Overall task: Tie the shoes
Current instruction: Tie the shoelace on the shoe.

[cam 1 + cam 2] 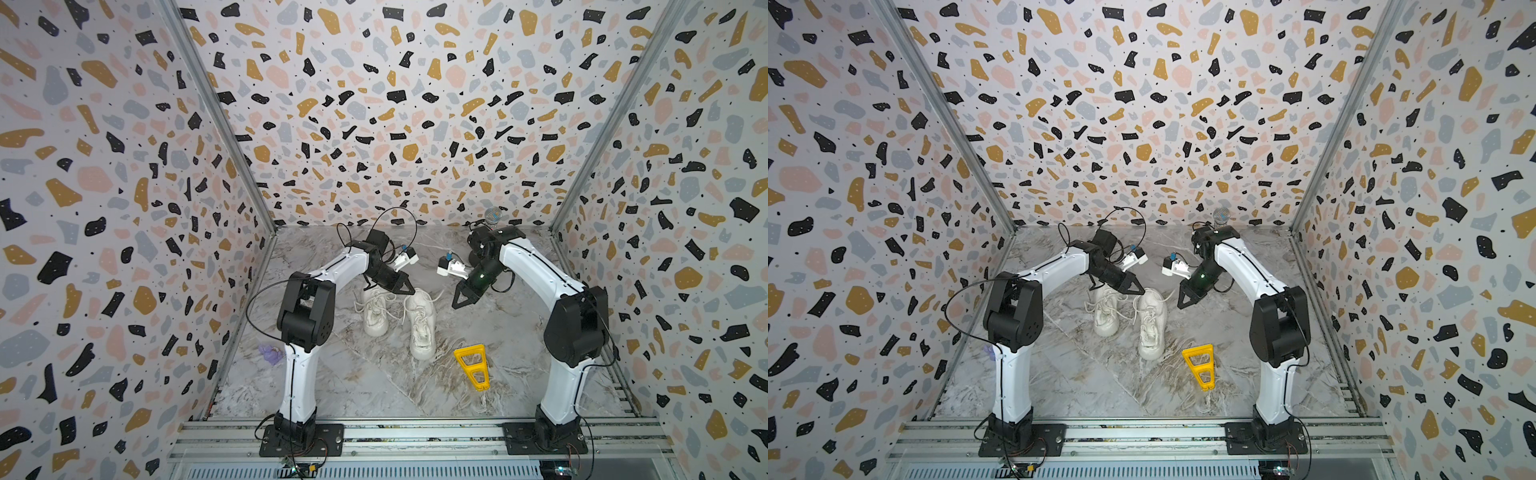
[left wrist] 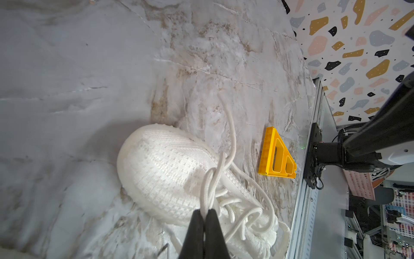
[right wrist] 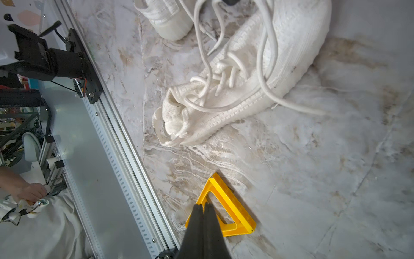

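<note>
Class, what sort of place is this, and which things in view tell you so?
Probably a robot test booth: two robot arms bolted to an aluminium rail, patterned panel walls boxing in a marble-look tabletop, and white shoes laid between them.

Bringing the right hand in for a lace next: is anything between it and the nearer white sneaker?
Nothing visible. The right hand hangs shut beside the white knit sneaker, only marble tabletop between; the yellow plastic triangle lies off that line.
</note>
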